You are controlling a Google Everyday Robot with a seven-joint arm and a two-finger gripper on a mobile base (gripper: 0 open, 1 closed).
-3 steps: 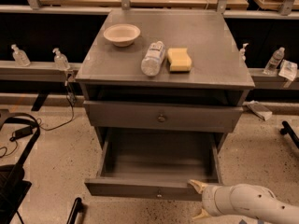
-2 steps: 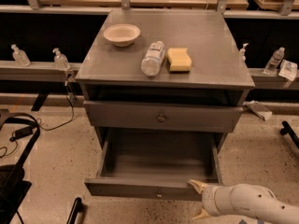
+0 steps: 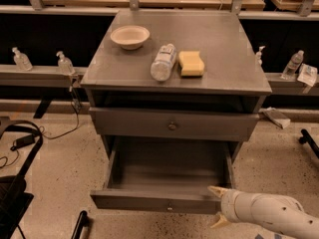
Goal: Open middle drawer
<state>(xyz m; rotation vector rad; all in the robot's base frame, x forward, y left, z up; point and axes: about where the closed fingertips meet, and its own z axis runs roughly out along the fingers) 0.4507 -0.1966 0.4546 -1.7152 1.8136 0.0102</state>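
The middle drawer [image 3: 149,201] is pulled well out at the bottom of the grey cabinet. It shows a shallow, empty grey tray [image 3: 169,166] and a small round knob [image 3: 169,208] on its flat front. My gripper [image 3: 218,206] is at the right end of that front. It is open, with one cream fingertip [image 3: 215,189] above the front's top edge and the other below it. The white arm [image 3: 269,215] comes in from the lower right. The drawer front above it [image 3: 129,123], with its knob [image 3: 172,126], is closed.
On the cabinet top [image 3: 224,39] stand a white bowl [image 3: 129,36], a lying plastic bottle [image 3: 163,62] and a yellow sponge [image 3: 191,63]. Small bottles stand on the side ledges [image 3: 64,62] [image 3: 292,64]. A black chair base and cables [image 3: 17,153] are at the left.
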